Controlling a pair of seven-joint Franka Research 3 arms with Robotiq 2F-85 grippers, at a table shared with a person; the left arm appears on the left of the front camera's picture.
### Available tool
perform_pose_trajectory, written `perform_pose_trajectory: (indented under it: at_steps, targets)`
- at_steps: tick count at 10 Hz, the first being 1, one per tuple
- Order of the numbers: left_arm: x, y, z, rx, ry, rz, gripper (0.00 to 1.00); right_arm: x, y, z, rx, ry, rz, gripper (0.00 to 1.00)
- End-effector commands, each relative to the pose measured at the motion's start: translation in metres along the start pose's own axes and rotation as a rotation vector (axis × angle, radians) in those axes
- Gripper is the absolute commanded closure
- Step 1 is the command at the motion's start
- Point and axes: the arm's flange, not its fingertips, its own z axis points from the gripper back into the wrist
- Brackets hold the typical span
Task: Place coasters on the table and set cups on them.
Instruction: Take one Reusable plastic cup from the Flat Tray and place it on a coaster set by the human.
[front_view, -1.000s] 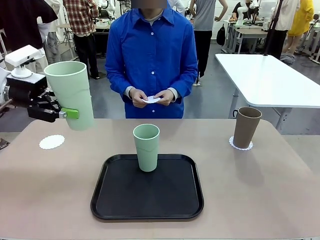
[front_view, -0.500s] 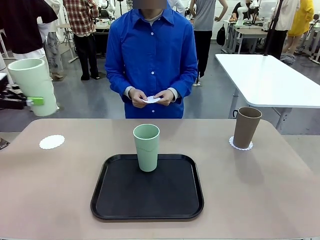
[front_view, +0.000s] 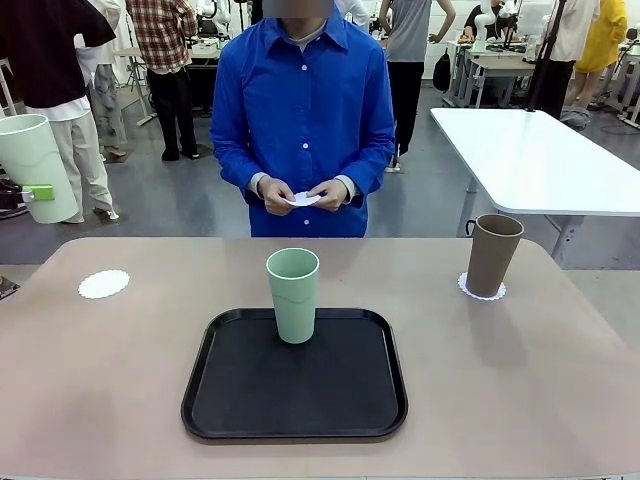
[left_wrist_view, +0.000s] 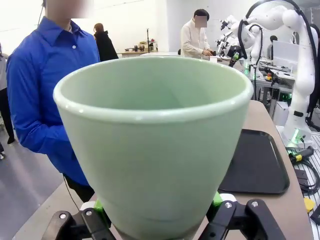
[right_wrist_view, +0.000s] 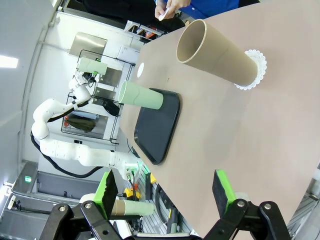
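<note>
My left gripper (front_view: 30, 192) is shut on a mint green cup (front_view: 34, 166), held in the air beyond the table's (front_view: 120, 400) far-left corner. The left wrist view has that cup (left_wrist_view: 150, 145) upright between the green pads (left_wrist_view: 98, 205). A bare white coaster (front_view: 104, 284) lies on the table at the left. Another mint cup (front_view: 293, 295) stands on the black tray (front_view: 295, 400). The brown cup (front_view: 492, 254) stands on a coaster (front_view: 482, 291) at the right. My right gripper (right_wrist_view: 165, 187) is open, apart from the brown cup (right_wrist_view: 215, 52).
A person in a blue shirt (front_view: 300, 110) stands at the far side, both hands holding a coaster (front_view: 302, 199) at the waist. A white table (front_view: 540, 160) stands behind on the right. Other people stand farther back.
My left gripper has carried the mint cup leftward, from above the table's left part out to the picture's left edge. Everything else has stayed in place.
</note>
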Motion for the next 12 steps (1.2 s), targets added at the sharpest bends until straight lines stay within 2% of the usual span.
perform_pose_trajectory:
  at_steps: [1,2,6,9,12]
  targets:
    - [0.010,-0.003,-0.010,0.058,0.001,-0.022,0.17,0.000,0.002,0.001,-0.014,0.009,-0.004,0.00]
    - [0.000,0.000,0.000,0.000,0.000,0.000,0.17,0.000,0.002,0.001,-0.014,0.009,-0.004,0.00]
    - [-0.001,0.001,-0.002,0.012,0.005,0.001,0.17,0.000,0.002,0.001,-0.014,0.009,-0.004,0.00]
    - [-0.040,0.063,-0.019,-0.060,0.017,0.031,0.17,0.000,0.002,0.001,-0.014,0.009,-0.004,0.00]
    - [-0.084,0.085,-0.037,-0.071,0.073,0.062,0.17,0.000,0.002,0.001,-0.014,0.009,-0.004,0.00]
